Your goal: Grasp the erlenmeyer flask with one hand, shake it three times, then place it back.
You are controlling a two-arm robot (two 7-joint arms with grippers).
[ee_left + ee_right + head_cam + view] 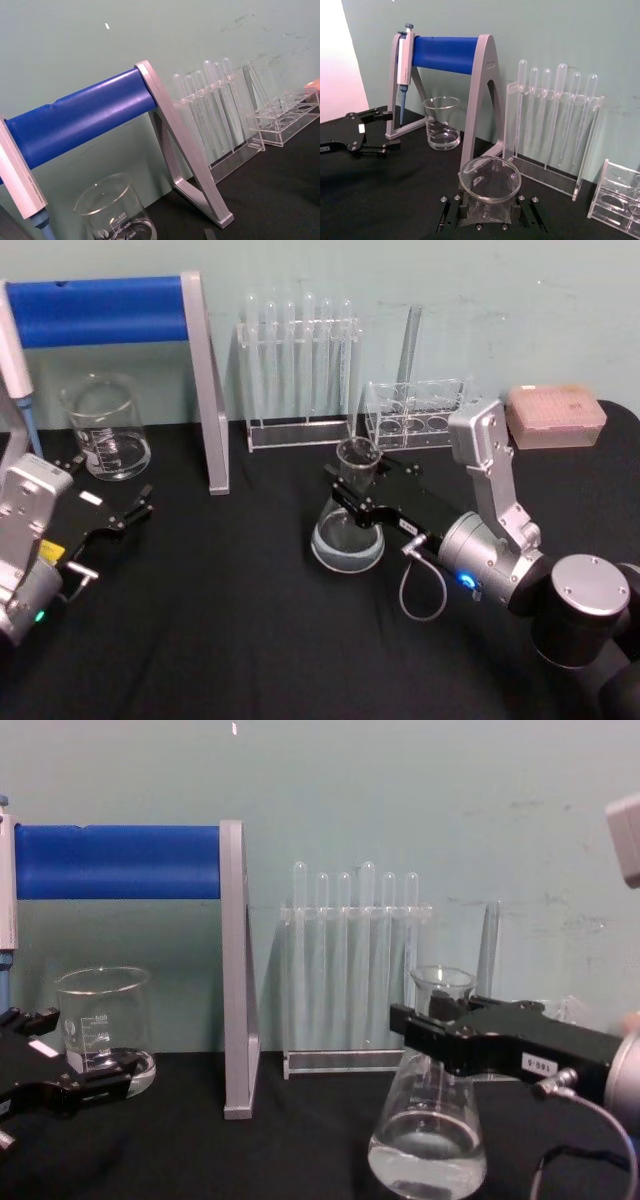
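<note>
The erlenmeyer flask [347, 536] is clear glass with a little clear liquid in its wide base. It is held upright above the middle of the black table [230, 640]. My right gripper [358, 487], black with a small white number label, reaches in from the right and is shut on the flask's neck just under the flared rim. The chest view shows the flask [428, 1140] with the gripper [432, 1026] crossing its neck. From the right wrist I look down onto the flask's rim [490, 177] between the two fingers. My left gripper [112, 488] rests open at the table's left edge, far from the flask.
A glass beaker [105, 430] stands at the back left beside the grey and blue pipette stand [205, 390], with a pipette [404, 60] hanging on it. Behind the flask are a test tube rack [300, 370], a low clear rack [415, 415] and a pink tip box [555, 415].
</note>
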